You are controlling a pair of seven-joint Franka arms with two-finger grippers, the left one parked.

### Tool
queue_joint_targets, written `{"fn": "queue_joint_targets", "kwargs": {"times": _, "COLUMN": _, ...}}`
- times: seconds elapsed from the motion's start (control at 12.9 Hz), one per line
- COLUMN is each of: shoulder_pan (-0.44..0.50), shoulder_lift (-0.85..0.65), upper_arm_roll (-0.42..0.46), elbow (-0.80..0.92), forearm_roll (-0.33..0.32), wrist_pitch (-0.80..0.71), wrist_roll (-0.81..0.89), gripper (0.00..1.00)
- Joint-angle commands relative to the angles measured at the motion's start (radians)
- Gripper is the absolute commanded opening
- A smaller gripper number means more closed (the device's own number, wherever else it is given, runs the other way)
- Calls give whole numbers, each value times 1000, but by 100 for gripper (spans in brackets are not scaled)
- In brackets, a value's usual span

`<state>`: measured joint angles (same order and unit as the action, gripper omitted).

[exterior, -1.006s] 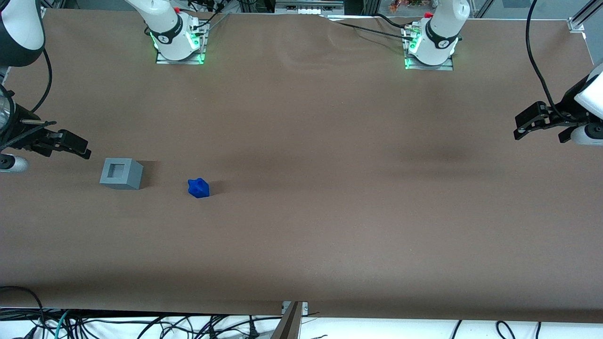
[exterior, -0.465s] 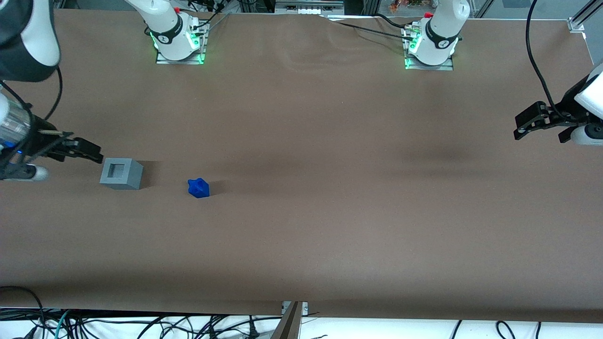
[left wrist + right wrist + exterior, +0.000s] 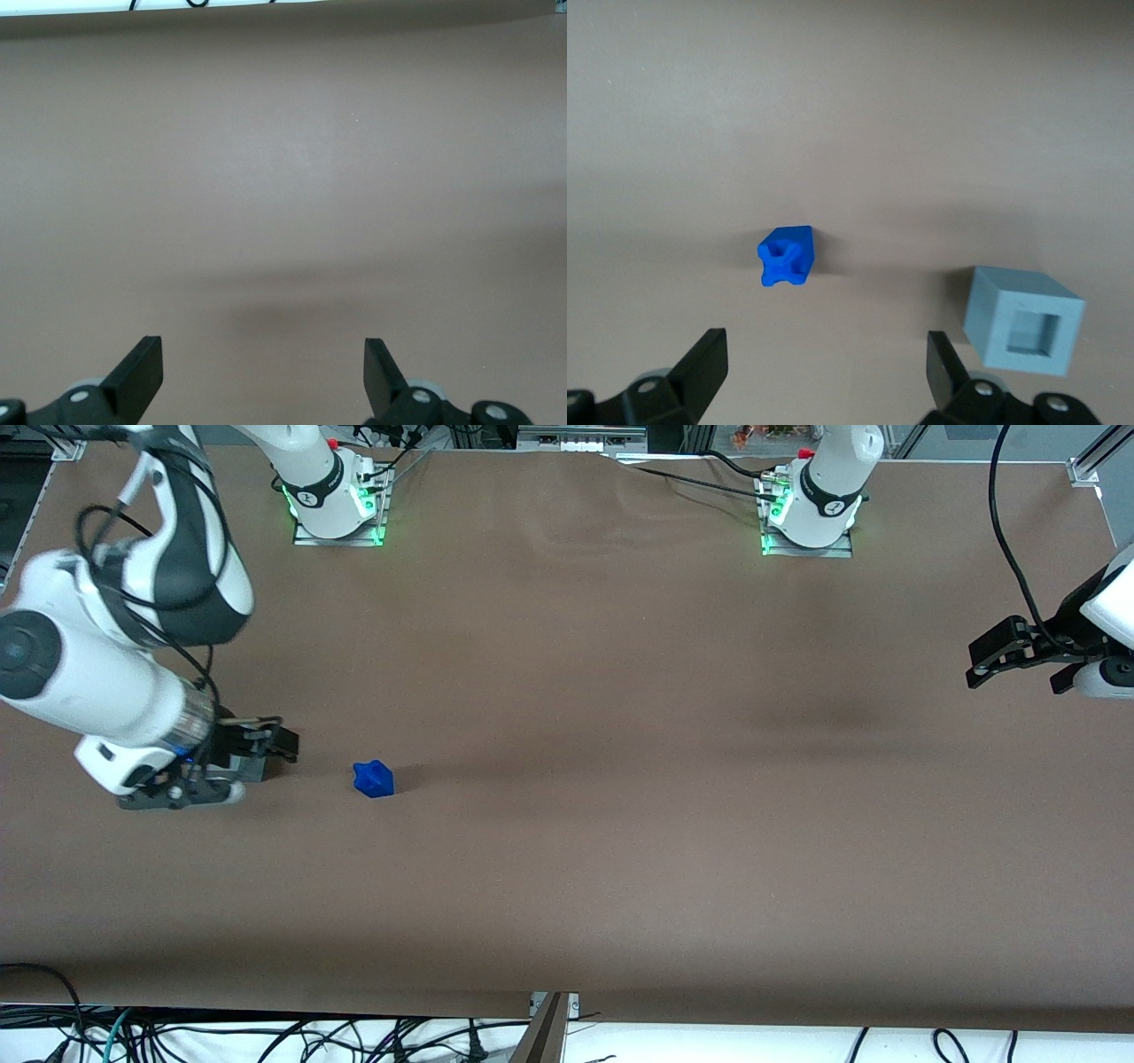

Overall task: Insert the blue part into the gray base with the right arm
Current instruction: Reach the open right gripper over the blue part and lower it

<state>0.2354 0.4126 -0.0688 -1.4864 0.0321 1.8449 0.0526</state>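
I see the right arm (image 3: 106, 664) leaning in over the working arm's end of the brown bench (image 3: 620, 850). Its hand (image 3: 824, 367) hangs above the bench with the fingers (image 3: 704, 363) spread wide apart, gripping nothing. The blue part (image 3: 786, 256) lies loose on the bench. The gray base (image 3: 1023, 320) stands near it, recess facing up, apart from the blue part.

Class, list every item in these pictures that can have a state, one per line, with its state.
Small bright-blue plastic part: loose on the table, not inserted.
Light-gray plastic cube base: upright, recess empty.
Black two-finger claw of the white right arm: open, empty, above the base.
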Motion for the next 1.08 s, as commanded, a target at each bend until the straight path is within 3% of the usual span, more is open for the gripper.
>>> {"fn": "queue_joint_targets", "kwargs": {"times": 0.0, "shoulder_pan": 27, "shoulder_lift": 63, "upper_arm_roll": -2, "elbow": 8, "forearm_roll": -11, "wrist_pitch": 37, "wrist_roll": 7, "gripper": 99}}
{"fn": "queue_joint_targets", "kwargs": {"times": 0.7, "shoulder_pan": 99, "shoulder_lift": 140, "upper_arm_roll": -2, "elbow": -187, "forearm_roll": 2, "wrist_pitch": 316, "wrist_roll": 46, "gripper": 99}}
{"fn": "queue_joint_targets", "kwargs": {"times": 1.01, "shoulder_pan": 102, "shoulder_lift": 155, "upper_arm_roll": -2, "elbow": -222, "forearm_roll": 6, "wrist_pitch": 344, "wrist_roll": 56, "gripper": 99}}
